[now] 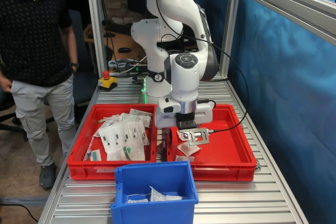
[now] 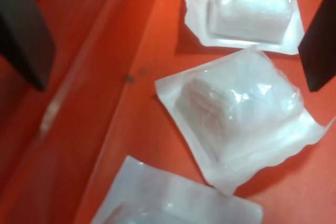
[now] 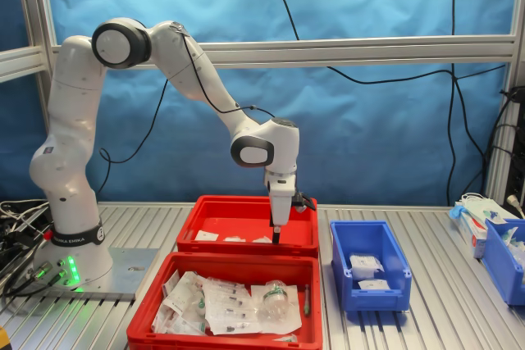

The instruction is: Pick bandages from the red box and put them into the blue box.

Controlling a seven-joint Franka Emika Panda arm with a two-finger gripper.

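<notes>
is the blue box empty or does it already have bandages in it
Not empty. The blue box holds white wrapped packs, seen in both exterior views; an exact count is unclear.

Glossy red plastic forms the red box [image 2: 105, 129]; the bandages [image 2: 241, 108] wear crinkly clear film; the bench [image 1: 236, 198] is ribbed metal.

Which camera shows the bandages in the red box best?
The wrist view: three wrapped bandages fill it, close up. The first exterior view shows them partly hidden behind the gripper; the second shows only small white specks.
</notes>
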